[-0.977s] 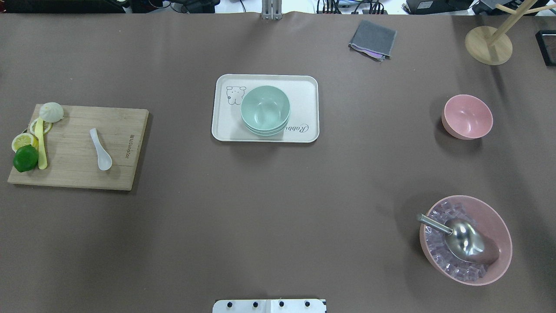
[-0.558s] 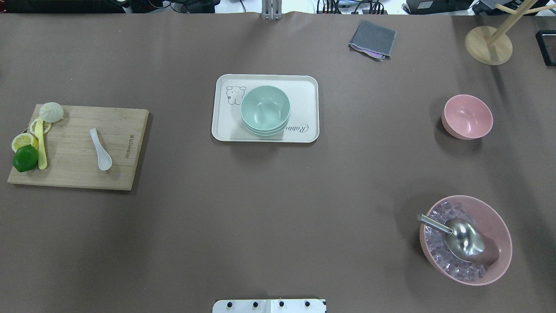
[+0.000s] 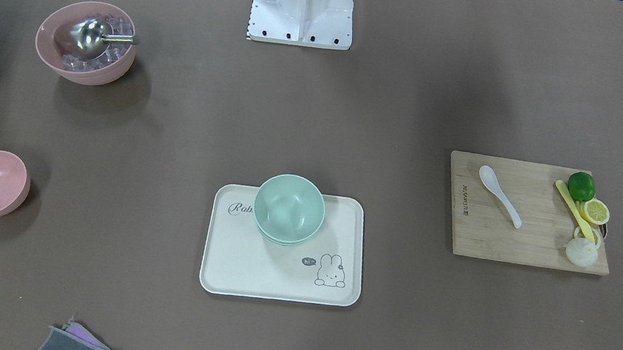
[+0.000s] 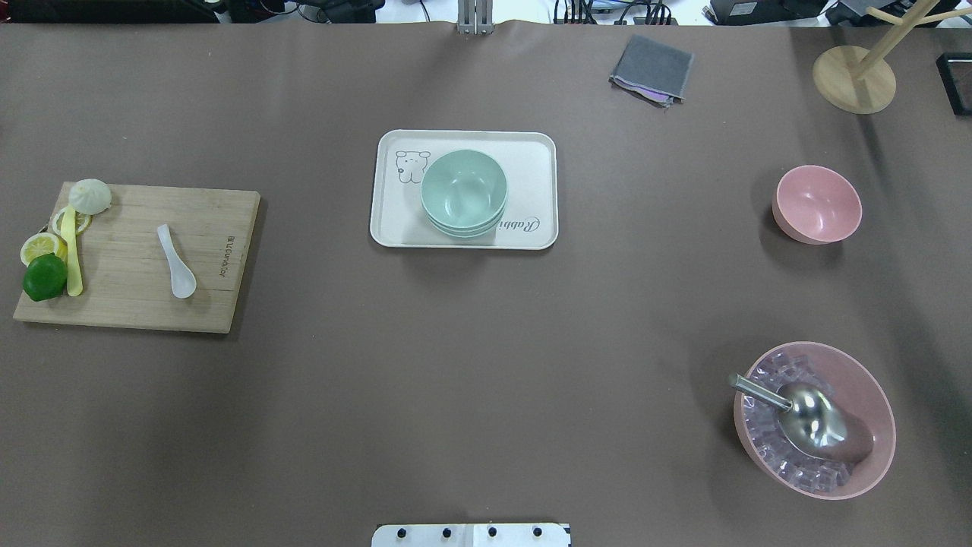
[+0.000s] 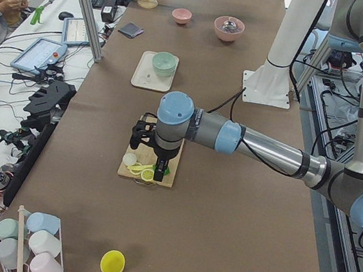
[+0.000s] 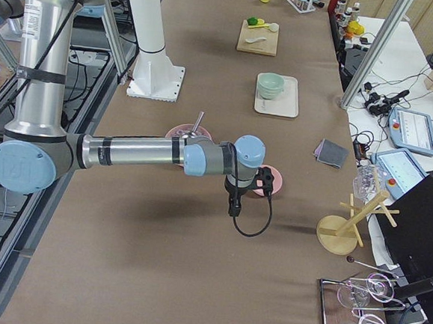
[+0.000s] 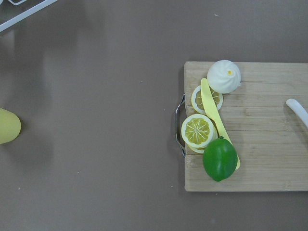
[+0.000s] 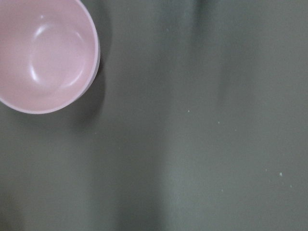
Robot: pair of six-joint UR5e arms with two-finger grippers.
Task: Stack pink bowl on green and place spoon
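The small pink bowl (image 4: 817,203) stands upright on the table at the right; the right wrist view shows it at its upper left (image 8: 43,53). Stacked green bowls (image 4: 464,192) sit on a white tray (image 4: 531,159) at the centre. A white spoon (image 4: 176,260) lies on a wooden cutting board (image 4: 220,304) at the left. My left gripper (image 5: 158,165) hangs above the table just off the board's fruit end. My right gripper (image 6: 233,202) hangs beside the pink bowl. Both show only in the side views, so I cannot tell whether they are open or shut.
A large pink bowl (image 4: 881,463) with ice cubes and a metal scoop (image 4: 811,414) stands at the near right. A lime (image 4: 44,276), lemon slices, a bun and a yellow knife lie on the board's left end. A grey cloth (image 4: 652,68) and a wooden stand (image 4: 853,79) are at the far edge.
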